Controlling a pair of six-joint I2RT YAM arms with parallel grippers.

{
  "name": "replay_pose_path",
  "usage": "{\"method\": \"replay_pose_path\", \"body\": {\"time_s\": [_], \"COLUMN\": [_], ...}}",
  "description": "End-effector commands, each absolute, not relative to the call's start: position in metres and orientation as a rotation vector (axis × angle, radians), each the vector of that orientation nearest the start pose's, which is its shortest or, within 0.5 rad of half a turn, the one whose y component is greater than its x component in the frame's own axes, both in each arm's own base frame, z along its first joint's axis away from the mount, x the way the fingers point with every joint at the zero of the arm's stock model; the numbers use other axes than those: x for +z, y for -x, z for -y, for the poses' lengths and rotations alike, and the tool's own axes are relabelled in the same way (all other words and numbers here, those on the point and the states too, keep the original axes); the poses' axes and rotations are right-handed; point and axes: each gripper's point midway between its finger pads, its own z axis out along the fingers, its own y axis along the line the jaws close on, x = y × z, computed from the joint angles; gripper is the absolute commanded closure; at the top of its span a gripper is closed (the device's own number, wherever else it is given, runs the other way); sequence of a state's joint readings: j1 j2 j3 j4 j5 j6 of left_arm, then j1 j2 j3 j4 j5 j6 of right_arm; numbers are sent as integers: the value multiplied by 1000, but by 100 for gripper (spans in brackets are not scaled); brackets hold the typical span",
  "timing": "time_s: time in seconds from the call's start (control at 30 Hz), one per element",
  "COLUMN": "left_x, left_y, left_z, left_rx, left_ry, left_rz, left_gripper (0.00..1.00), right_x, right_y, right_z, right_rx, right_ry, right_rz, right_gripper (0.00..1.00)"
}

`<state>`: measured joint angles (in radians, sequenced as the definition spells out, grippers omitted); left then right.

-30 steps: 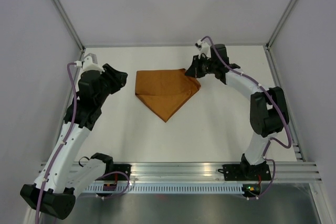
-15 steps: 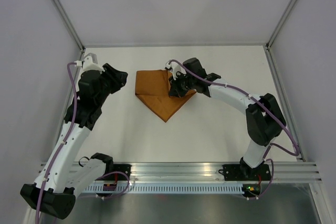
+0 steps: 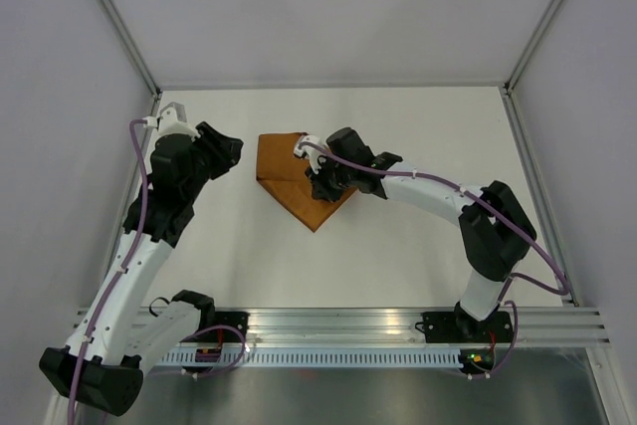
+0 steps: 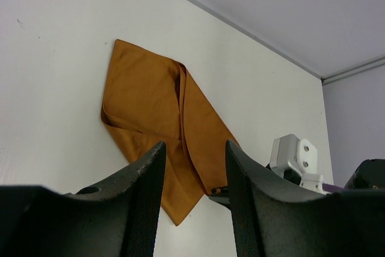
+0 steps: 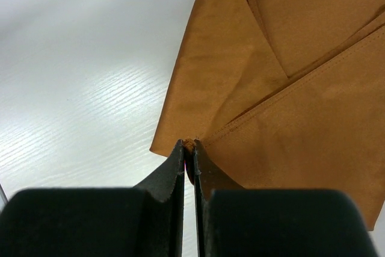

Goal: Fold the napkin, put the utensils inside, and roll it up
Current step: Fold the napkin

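Along the near edge runs a ribbed silver aluminium rail (image 3: 338,323) carrying both arm bases. Small red and green lights glow by the bases, and any lettering there is too small to read.

The left arm rises from the rail and bends up the left side of the white table (image 3: 428,126), with a purple cable (image 3: 139,181) running along it. The left gripper (image 3: 227,150) hovers just left of the cloth, apart from it. Its wrist view shows the two dark fingers spread, nothing between them (image 4: 195,148), and the cloth lying beyond.

The right arm reaches well across toward the left, elbow out to the right. The right gripper (image 3: 322,184) sits over the plain rust-orange square cloth napkin (image 3: 282,161).

From above, the arm hides the contact. The right wrist view shows it: the black fingers are pressed together on a tip of the napkin (image 5: 289,118), a speck of orange caught between the tips (image 5: 187,148).

The napkin (image 4: 150,106) lies mid-table, folded over itself into an uneven pointed shape, with hemmed edges crossing in layers.

Pale grey walls close the far side.
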<state>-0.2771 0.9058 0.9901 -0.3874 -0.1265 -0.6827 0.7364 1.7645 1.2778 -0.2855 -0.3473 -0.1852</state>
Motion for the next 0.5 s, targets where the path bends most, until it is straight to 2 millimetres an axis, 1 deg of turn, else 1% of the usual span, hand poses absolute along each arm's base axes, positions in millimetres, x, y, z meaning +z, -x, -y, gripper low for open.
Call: {"method": "replay_pose_path", "body": {"time_s": [0.0, 0.17, 0.2, 0.33, 0.4, 0.47], "left_x": [299, 297, 295, 292, 290, 286], "left_y": [-315, -314, -314, -314, -314, -313], "left_z": [97, 97, 98, 99, 100, 102], "left_rx": [-549, -548, -549, -555, -559, -567], "left_ry": [422, 420, 418, 416, 415, 413], "left_rz": [-1837, -1841, -1846, -1851, -1855, -1863], "left_gripper": [51, 50, 50, 50, 50, 50], "right_x": [116, 99, 96, 78, 75, 67], "right_y": [-307, -303, -299, -296, -294, -294], "right_z": [-355, -361, -364, -366, -367, -367], "right_rx": [632, 616, 616, 595, 593, 594], "right_ry": [1241, 1269, 1282, 1312, 1316, 1320], "right_rz": [-2000, -2021, -2020, -2041, -2049, -2067], "right_gripper": [99, 100, 100, 100, 99, 97]}}
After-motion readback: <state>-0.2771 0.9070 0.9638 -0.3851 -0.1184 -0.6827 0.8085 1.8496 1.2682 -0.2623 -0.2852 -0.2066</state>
